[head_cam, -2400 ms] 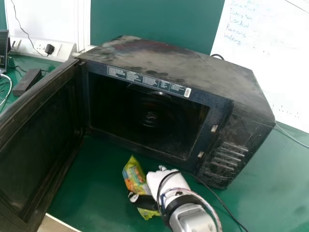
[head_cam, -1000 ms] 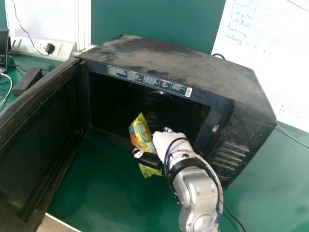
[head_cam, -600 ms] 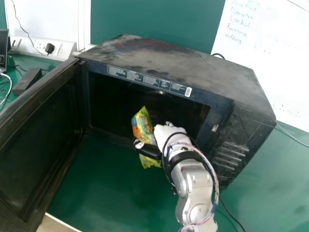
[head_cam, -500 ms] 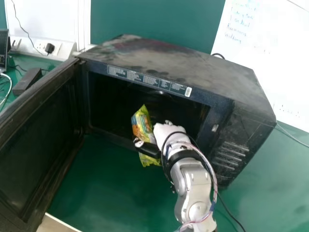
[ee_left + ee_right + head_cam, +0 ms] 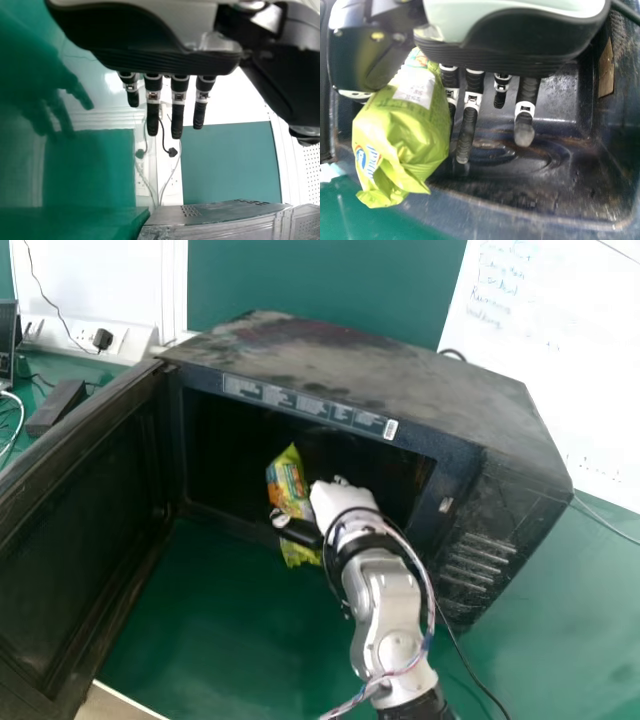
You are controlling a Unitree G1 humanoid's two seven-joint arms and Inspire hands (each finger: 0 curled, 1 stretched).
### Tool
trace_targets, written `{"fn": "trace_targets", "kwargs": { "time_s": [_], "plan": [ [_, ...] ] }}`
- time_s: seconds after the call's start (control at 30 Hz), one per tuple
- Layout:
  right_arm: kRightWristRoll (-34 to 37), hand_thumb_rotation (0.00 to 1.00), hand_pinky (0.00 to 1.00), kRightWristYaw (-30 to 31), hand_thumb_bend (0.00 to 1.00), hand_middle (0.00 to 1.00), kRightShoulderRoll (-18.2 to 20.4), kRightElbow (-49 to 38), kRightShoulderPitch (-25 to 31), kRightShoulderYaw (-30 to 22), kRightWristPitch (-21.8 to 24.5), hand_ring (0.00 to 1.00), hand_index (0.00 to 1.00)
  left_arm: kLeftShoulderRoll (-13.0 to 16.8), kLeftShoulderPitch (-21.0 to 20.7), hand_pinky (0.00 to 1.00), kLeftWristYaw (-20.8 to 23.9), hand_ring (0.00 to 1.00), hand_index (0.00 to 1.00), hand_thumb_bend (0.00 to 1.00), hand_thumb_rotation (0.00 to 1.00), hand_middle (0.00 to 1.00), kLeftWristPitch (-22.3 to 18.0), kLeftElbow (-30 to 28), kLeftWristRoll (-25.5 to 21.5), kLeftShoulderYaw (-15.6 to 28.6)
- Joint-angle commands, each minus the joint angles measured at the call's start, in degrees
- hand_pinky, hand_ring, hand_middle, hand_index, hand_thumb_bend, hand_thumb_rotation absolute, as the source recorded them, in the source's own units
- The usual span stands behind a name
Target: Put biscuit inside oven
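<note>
Biscuit packet (image 5: 287,480) now at oven (image 5: 350,355) opening

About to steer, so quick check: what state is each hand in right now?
Left hand: open, fingers straight, holding nothing.
Right hand: closed on the biscuit packet, pinching it between thumb and fingers.

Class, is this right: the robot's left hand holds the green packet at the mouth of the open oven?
Wrong hand: the right wrist view shows the right hand holding the green packet at the mouth of the open oven.

Office or lab: handwritten whiteboard (image 5: 565,380)
</note>
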Motion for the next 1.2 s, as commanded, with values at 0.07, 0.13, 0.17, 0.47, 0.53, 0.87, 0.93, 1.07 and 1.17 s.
{"fn": "trace_targets", "kwargs": {
  "time_s": [0.07, 0.13, 0.17, 0.47, 0.53, 0.87, 0.93, 1.07, 1.17],
  "plan": [
    [2.5, 0.0, 0.12, -3.3, 0.53, 0.47, -0.9, 4.0, -3.0, 1.0, 0.4, 0.18, 0.49, 0.7, 0.8, 0.77, 0.0, 0.8, 0.88, 0.78, 0.81, 0.82, -0.3, -0.4, -0.7, 0.6],
    [3.4, 0.0, 0.12, -4.6, 0.53, 0.47, -1.1, 5.9, -3.9, 1.5, 0.5, 0.19, 0.49, 0.7, 0.9, 0.77, 0.0, 0.8, 0.88, 0.79, 0.81, 0.82, -0.4, -0.4, -0.7, 0.6],
    [3.8, 0.0, 0.12, -5.2, 0.53, 0.47, -1.3, 6.7, -4.3, 1.7, 0.5, 0.19, 0.49, 0.8, 0.9, 0.77, -0.1, 0.8, 0.88, 0.79, 0.81, 0.82, -0.3, -0.4, -0.7, 0.6],
    [8.8, 0.0, 0.19, -10.7, 0.53, 0.47, -2.1, 14.7, -8.3, 2.9, 0.4, 0.28, 0.49, 0.9, 1.0, 0.78, -0.4, 0.8, 0.88, 0.79, 0.81, 0.82, -0.1, -0.4, -0.8, 0.7],
    [9.5, 0.0, 0.18, -11.7, 0.53, 0.47, -2.2, 17.0, -9.5, 3.4, 0.4, 0.27, 0.49, 1.0, 0.9, 0.78, -0.6, 0.8, 0.88, 0.79, 0.81, 0.82, -0.1, -0.4, -0.8, 0.7],
    [14.8, 0.0, 0.24, -21.5, 0.53, 0.48, -2.4, 29.4, -14.6, 5.7, -1.8, 0.33, 0.49, 0.9, 1.0, 0.78, -0.6, 0.8, 0.88, 0.79, 0.8, 0.82, 0.1, -0.6, -1.1, 0.6],
    [16.1, 0.0, 0.26, -23.6, 0.53, 0.48, -2.3, 32.6, -15.9, 5.9, -2.5, 0.35, 0.49, 0.9, 1.0, 0.77, -0.6, 0.8, 0.88, 0.79, 0.8, 0.82, 0.1, -0.7, -1.2, 0.6],
    [18.6, 0.0, 0.24, -27.4, 0.53, 0.48, -1.8, 39.0, -18.9, 6.5, -3.7, 0.32, 0.49, 0.9, 1.0, 0.77, -1.1, 0.8, 0.87, 0.79, 0.79, 0.82, 0.3, -0.7, -1.6, 0.8],
    [20.4, 0.0, 0.22, -30.4, 0.53, 0.48, -1.6, 43.3, -20.9, 6.9, -5.1, 0.31, 0.49, 1.1, 1.3, 0.77, -0.8, 0.8, 0.87, 0.79, 0.8, 0.82, -0.1, -0.9, -1.5, 0.6]
  ]
}}
